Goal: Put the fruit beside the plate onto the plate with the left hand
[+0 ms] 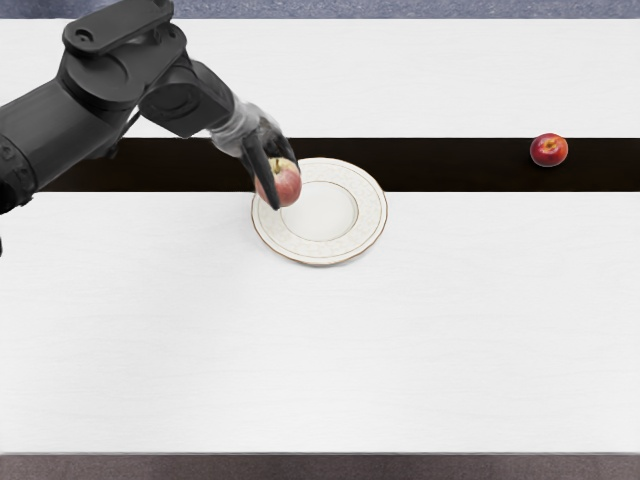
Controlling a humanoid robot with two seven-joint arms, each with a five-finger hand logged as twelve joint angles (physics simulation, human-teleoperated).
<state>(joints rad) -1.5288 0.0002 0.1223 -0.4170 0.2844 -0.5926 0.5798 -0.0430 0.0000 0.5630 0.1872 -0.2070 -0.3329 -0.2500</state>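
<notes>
White tabletop [320, 350]; round white gold-rimmed plate [335, 212] sits just right of and below black left hand [256, 146]. Fingers clamped on small red-yellow apple [289, 184], over plate's left rim. Plate centre lies to hand's right.

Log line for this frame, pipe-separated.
left robot hand: shut on red-yellow apple | apple: at left rim of white gold-edged plate | second red fruit: far right | right hand: not in view
</notes>
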